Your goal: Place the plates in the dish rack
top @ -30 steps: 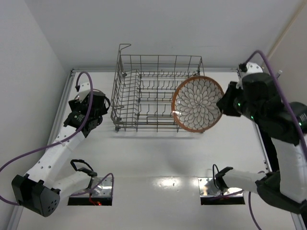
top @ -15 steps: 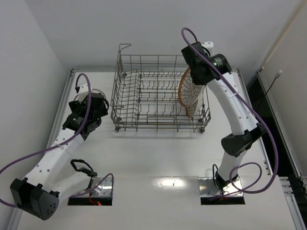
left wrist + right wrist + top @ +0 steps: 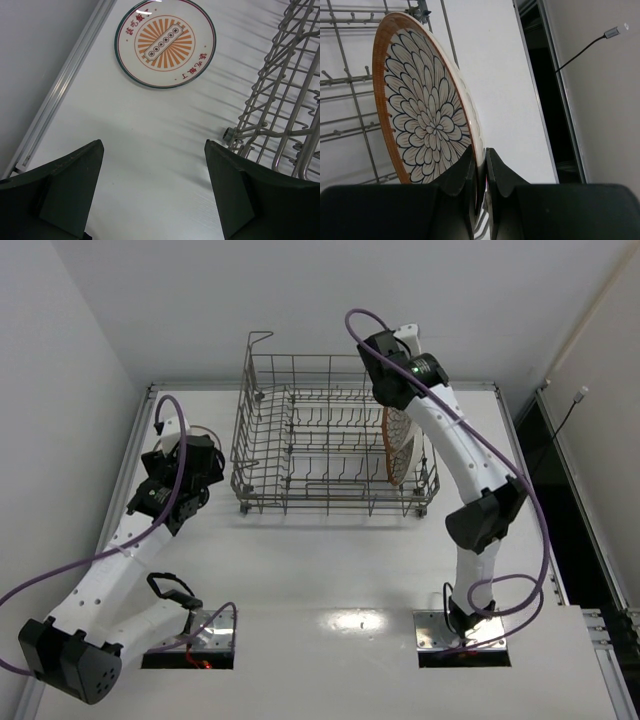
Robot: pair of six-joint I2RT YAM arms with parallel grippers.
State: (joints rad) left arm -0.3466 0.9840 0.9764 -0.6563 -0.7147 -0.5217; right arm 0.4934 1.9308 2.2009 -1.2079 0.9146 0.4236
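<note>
The flower-patterned plate (image 3: 425, 120) stands on edge inside the right end of the dish rack (image 3: 320, 495). Its orange rim runs front to back, close to the rack's right wall. Its patterned face is turned toward the long open stretch of wire rows to the left. Whether its lower edge sits on the rack's floor cannot be told. The right gripper (image 3: 480, 152) pinches the rim with its fingers drawn narrow, one on each face of the plate. The right arm arches over the rack's right side from the front.

Beyond the plate's back lies the white table (image 3: 330, 560), then the table's right edge and a dark gap beside the wall.

On the left, a second plate (image 3: 166, 42), with a green rim and an orange sunburst, lies flat on the table. It sits between the raised rail (image 3: 65, 85) along the table's left edge and the rack's near left corner foot, touching neither. The left gripper (image 3: 154, 145) hangs above bare table short of this plate, its fingers spread wide and holding nothing, with the rack's wire wall just to its right.
</note>
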